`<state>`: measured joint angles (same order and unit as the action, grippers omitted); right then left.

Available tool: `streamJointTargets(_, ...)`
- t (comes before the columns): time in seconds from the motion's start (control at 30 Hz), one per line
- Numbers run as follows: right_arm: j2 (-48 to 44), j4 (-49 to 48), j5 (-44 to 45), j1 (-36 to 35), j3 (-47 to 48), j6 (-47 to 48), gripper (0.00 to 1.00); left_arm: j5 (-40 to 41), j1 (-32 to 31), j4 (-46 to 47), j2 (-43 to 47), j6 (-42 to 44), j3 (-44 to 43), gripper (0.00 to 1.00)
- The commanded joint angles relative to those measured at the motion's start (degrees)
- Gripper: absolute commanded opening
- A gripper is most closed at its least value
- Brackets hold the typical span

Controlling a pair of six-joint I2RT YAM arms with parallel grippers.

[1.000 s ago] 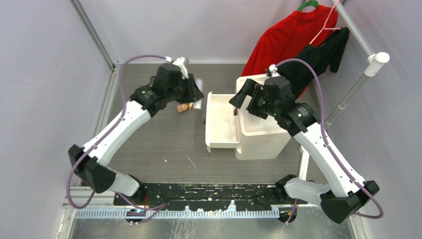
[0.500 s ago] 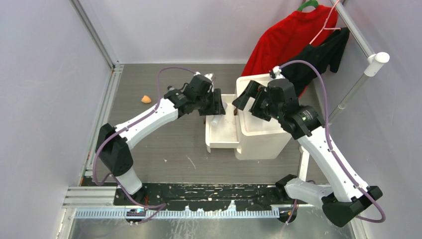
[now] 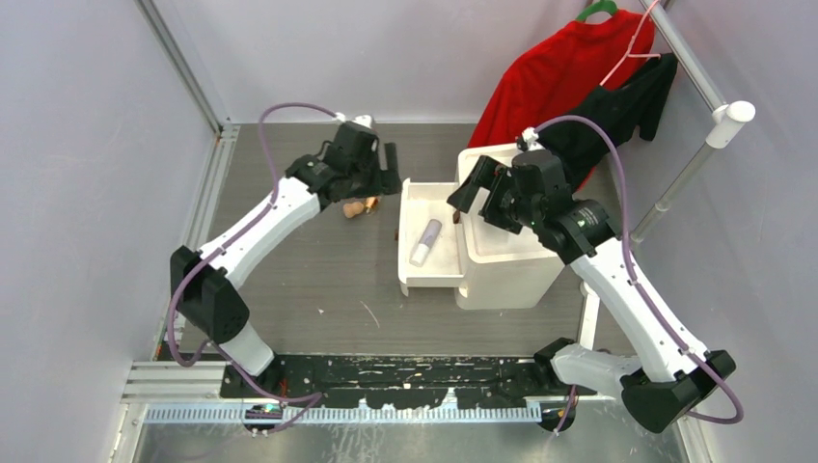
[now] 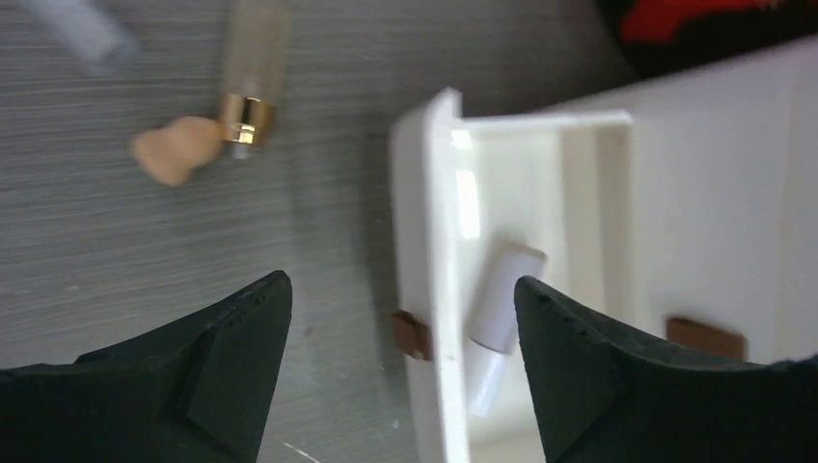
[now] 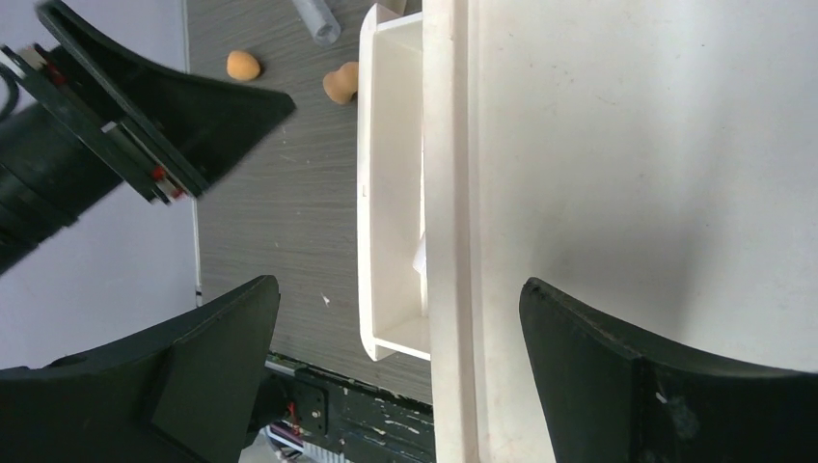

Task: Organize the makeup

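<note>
- The left end effector [image 4: 400, 285] is pulling back from above the drawer [image 3: 444, 265], where it was hovering half a second ago, and the white tube [image 3: 425, 241] is now lying loose on the drawer's floor.
- Its jaws are standing wide apart and holding nothing; in the left wrist view they are straddling the drawer's outer wall.
- The right end effector [image 5: 397, 285] is hanging over the white cabinet [image 3: 511, 260] that the drawer slides out of, jaws also spread and empty.
- Judging by this, the tube's drop-off is finishing and the step in hand is turning to the next item.
- Outside the drawer, on the counter [image 3: 318, 270], the gold-brown bottle [image 4: 253, 72] and a peach-pink sponge [image 4: 178, 149] are lying just beside its outer wall, touching each other; the clear vial [image 5: 316, 19] and the orange sponge [image 5: 243, 66] are sitting farther out from the drawer.
- The next move is probably calling for the left arm to drop onto the bottle or the sponge, pinching only one so the other is not dragged along.
</note>
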<state>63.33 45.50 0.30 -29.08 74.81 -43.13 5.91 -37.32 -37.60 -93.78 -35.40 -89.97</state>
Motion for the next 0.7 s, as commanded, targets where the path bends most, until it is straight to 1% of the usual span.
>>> streamJointTargets(0.0, 0.7, -2.6, -0.8, 0.0, 2.7, 1.1, 1.00, 10.2, 6.6, -3.7, 2.2, 1.7, 1.0, 0.89)
streamJointTargets(0.1, 1.8, -2.8, -1.1, 0.0, 3.3, 1.4, 1.00, 12.9, 10.2, -2.8, -0.1, 1.5, 1.7, 0.90)
streamJointTargets(0.23, 3.0, -2.9, -1.3, 0.0, 4.1, 1.6, 1.00, 21.4, 11.2, 1.5, -4.4, 2.2, 1.7, 0.88)
streamJointTargets(0.27, 3.2, -2.8, -1.3, 0.0, 4.2, 1.7, 1.00, 22.2, 11.7, 1.9, -5.9, 1.5, 1.0, 0.88)
streamJointTargets(0.37, 3.9, -3.0, -1.3, 0.0, 4.2, 1.7, 1.00, 20.7, 14.2, -0.5, -12.1, -2.5, -3.6, 0.89)
streamJointTargets(0.5, 4.7, -3.2, -1.8, 0.0, 4.0, 1.6, 1.00, 20.7, 15.8, -0.8, -20.3, -5.3, -8.2, 0.91)
streamJointTargets(0.57, 5.2, -3.1, -1.8, 0.0, 4.1, 1.6, 1.00, 20.0, 16.9, -0.9, -23.0, -7.5, -9.7, 0.91)
streamJointTargets(0.67, 5.8, -3.1, -1.8, 0.1, 4.1, 1.8, 1.00, 18.0, 18.6, 1.6, -25.6, -8.9, -10.1, 0.90)
